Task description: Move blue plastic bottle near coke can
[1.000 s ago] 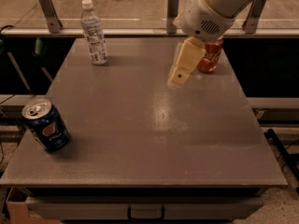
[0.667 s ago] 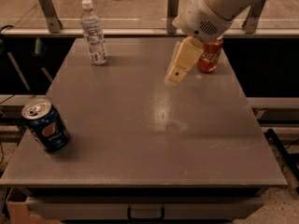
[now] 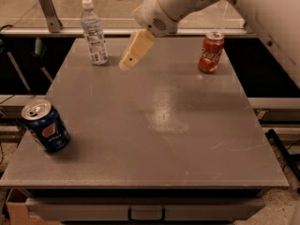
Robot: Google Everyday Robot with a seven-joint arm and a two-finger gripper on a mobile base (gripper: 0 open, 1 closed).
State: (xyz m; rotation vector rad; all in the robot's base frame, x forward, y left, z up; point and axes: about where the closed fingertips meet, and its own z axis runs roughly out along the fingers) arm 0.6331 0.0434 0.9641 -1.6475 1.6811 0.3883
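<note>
We see that the arm's cream-coloured gripper has swung left. It no longer overlaps the red aluminium coke can, which now shows whole, and it hangs just right of the tall, clear, faintly blue plastic bottle.

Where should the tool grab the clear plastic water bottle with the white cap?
Grip the tall clear plastic bottle across its labelled mid-body, below the white cap. It stands upright near a far corner of the grey table, so a level approach from the open table-centre side looks best. The tool hovers on that side, close to it but apart.
</note>
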